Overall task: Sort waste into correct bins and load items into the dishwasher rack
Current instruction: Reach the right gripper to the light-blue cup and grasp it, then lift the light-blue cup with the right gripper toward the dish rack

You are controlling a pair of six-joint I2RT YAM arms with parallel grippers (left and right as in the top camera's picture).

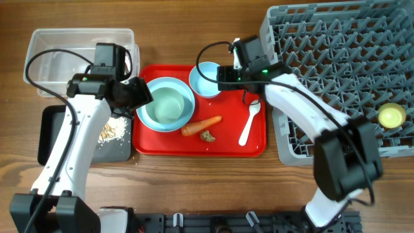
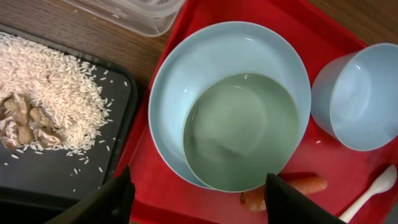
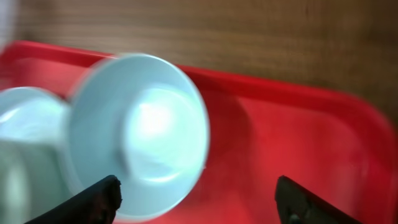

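- Left wrist: left fingers (image 2: 106, 202) are hanging open, empty, mint bowl (image 2: 242, 130) sitting ahead between them.
- Meanwhile right fingers (image 3: 93, 199) are gaping empty, pale blue bowl (image 3: 140, 130) showing ahead, nearer one finger.

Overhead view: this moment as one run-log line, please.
left hand open beside dish; right hand open beside small bowl; cup in rack

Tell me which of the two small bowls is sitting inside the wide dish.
The mint-green bowl, nested in the light-blue dish. The pale blue bowl stands by itself on the red tray beside it.
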